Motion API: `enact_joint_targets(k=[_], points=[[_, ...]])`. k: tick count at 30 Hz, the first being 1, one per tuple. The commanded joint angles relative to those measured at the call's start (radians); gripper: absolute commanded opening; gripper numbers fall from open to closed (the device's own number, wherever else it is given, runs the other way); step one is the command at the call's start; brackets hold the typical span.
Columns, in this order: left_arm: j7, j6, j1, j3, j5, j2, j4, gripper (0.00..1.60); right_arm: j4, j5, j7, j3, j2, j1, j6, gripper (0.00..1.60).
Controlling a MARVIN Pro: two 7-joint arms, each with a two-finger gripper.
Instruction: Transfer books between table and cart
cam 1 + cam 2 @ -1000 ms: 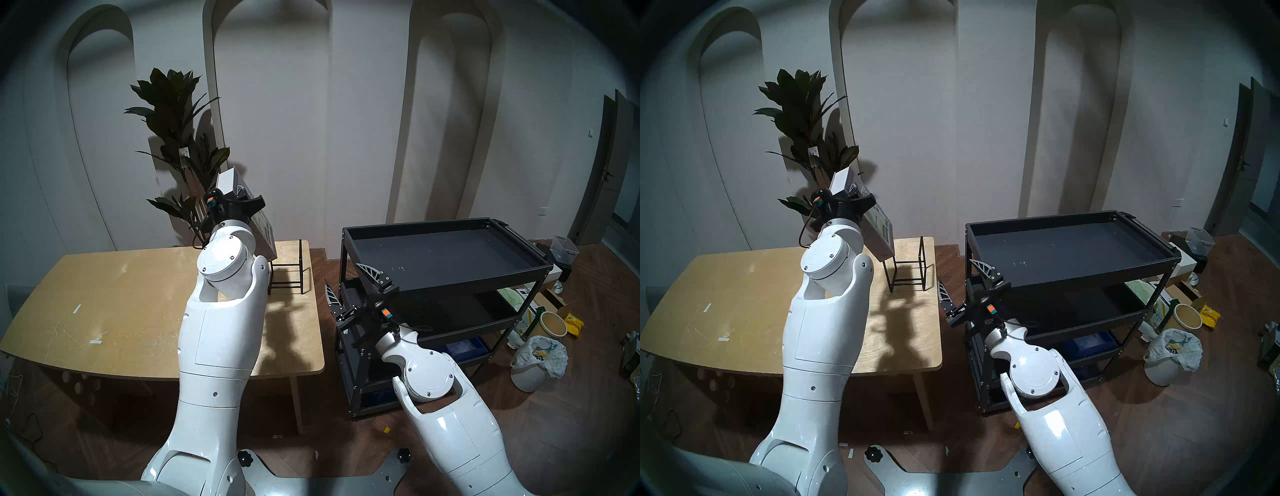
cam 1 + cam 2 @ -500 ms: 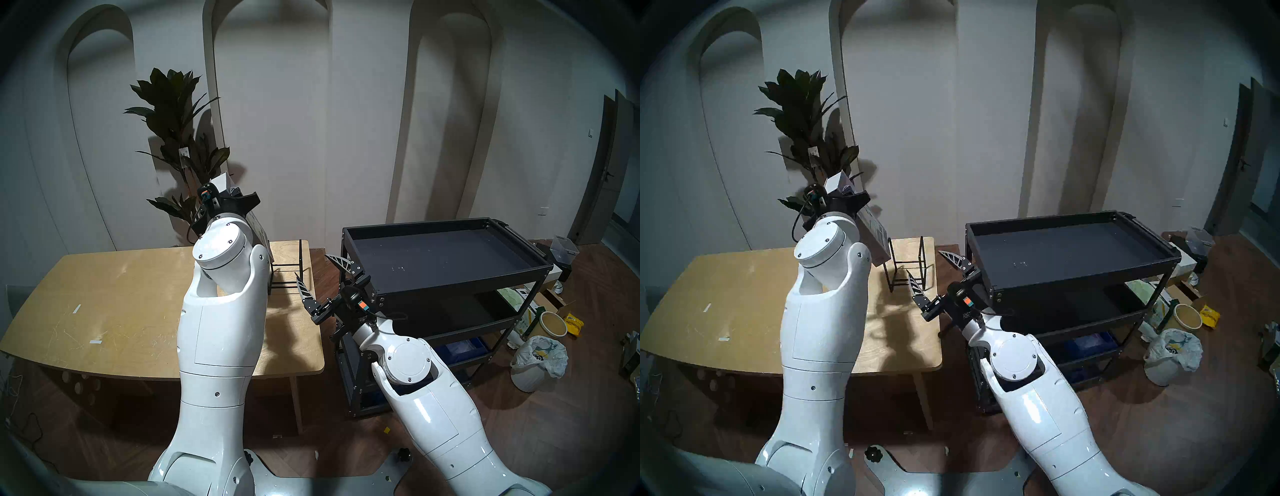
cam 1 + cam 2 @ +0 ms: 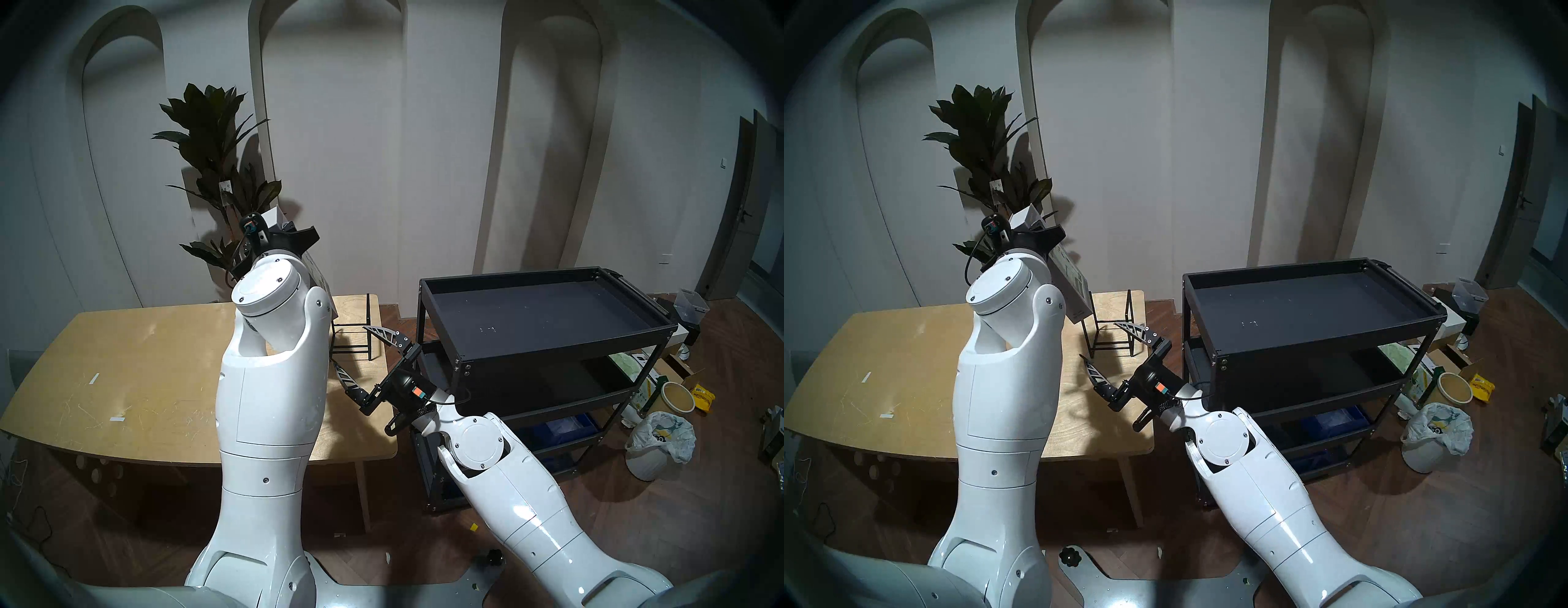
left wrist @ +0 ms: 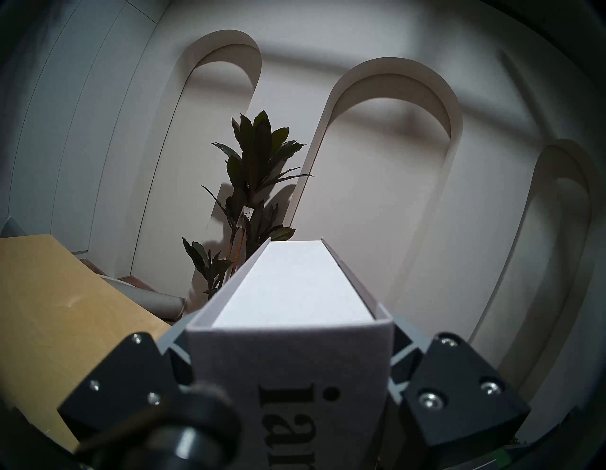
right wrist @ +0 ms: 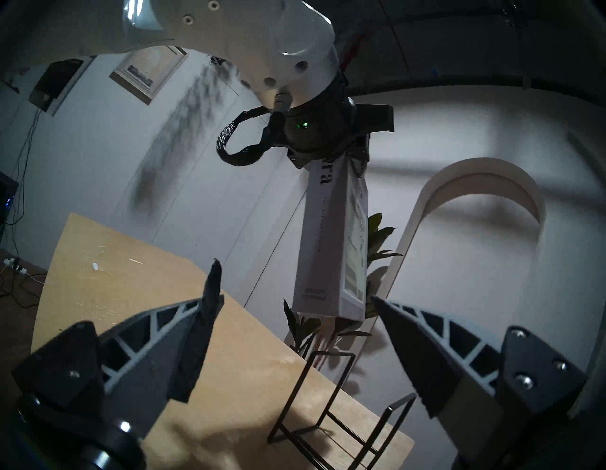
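My left gripper (image 3: 1038, 231) is shut on a thick white-grey book (image 3: 1072, 280), held tilted in the air above the far right corner of the plywood table (image 3: 148, 361). In the left wrist view the spine with black lettering (image 4: 288, 361) sits between both fingers (image 4: 177, 338). My right gripper (image 3: 350, 346) hangs open and empty over the table's right edge, below the book (image 5: 323, 246) and left of the black three-tier cart (image 3: 564, 344). No book shows on the cart's top tray.
A black wire stand (image 3: 356, 335) sits on the table's far right corner, just beyond my right gripper. A tall potted plant (image 3: 216, 140) stands behind the table. A white bucket with a bag (image 3: 657, 441) and boxes litter the floor right of the cart.
My right arm has swung left, from the cart's left end to over the table's right edge, still open. My left arm has shifted slightly left with the book.
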Motion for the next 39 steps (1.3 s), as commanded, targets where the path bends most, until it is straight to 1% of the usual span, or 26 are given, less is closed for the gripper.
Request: enact_joint_targets(k=[1,2,3,4,6,12,17,18,19,22,24,26,27,30,36,37,39], points=[[0.023,-0.016,0.006,0.033,0.033,-0.005,-0.054,0.0,0.116,-0.013,-0.034,-0.001,-0.072,0.101,-0.074,1.6],[0.031,-0.02,0.01,0.038,0.037,-0.008,-0.058,0.0,0.153,-0.015,-0.042,-0.001,-0.086,0.118,-0.089,1.6],[0.042,-0.028,0.015,0.044,0.044,-0.013,-0.06,0.0,0.167,-0.014,-0.046,-0.001,-0.096,0.127,-0.079,1.6],[0.05,-0.03,0.019,0.052,0.05,-0.014,-0.061,0.0,0.193,-0.017,-0.055,-0.002,-0.108,0.141,-0.088,1.6],[0.07,-0.047,0.029,0.069,0.068,-0.018,-0.059,0.0,0.216,-0.008,-0.056,-0.006,-0.125,0.155,-0.09,1.6],[0.128,-0.083,0.047,0.125,0.089,-0.012,-0.041,0.0,0.264,-0.011,-0.095,-0.014,-0.182,0.177,-0.1,1.6],[0.175,-0.121,0.053,0.158,0.119,-0.011,-0.016,0.0,0.288,-0.007,-0.133,-0.014,-0.214,0.192,-0.121,1.6],[0.178,-0.116,0.051,0.156,0.119,-0.013,-0.022,0.0,0.292,0.006,-0.142,-0.027,-0.2,0.198,-0.118,1.6],[0.188,-0.138,0.055,0.167,0.133,-0.011,-0.004,0.0,0.286,0.005,-0.147,-0.008,-0.229,0.192,-0.114,1.6],[0.208,-0.166,0.055,0.181,0.155,-0.01,0.014,0.0,0.292,0.013,-0.166,-0.01,-0.242,0.198,-0.112,1.6],[0.22,-0.176,0.054,0.191,0.166,-0.012,0.025,0.0,0.306,0.039,-0.182,-0.023,-0.243,0.21,-0.109,1.6],[0.232,-0.193,0.054,0.202,0.171,-0.011,0.036,0.0,0.321,0.053,-0.199,-0.018,-0.259,0.217,-0.1,1.6],[0.237,-0.2,0.054,0.205,0.177,-0.012,0.04,0.0,0.329,0.061,-0.204,-0.026,-0.259,0.226,-0.095,1.6],[0.251,-0.214,0.05,0.215,0.185,-0.013,0.056,0.0,0.348,0.061,-0.232,-0.03,-0.275,0.242,-0.08,1.6],[0.269,-0.234,0.045,0.222,0.196,-0.012,0.077,0.0,0.37,0.081,-0.28,-0.04,-0.301,0.262,-0.031,1.6],[0.27,-0.23,0.043,0.223,0.198,-0.011,0.073,0.0,0.377,0.091,-0.283,-0.048,-0.298,0.269,-0.026,1.6],[0.271,-0.24,0.044,0.227,0.203,-0.005,0.081,0.0,0.37,0.096,-0.299,-0.05,-0.307,0.27,-0.003,1.6]])
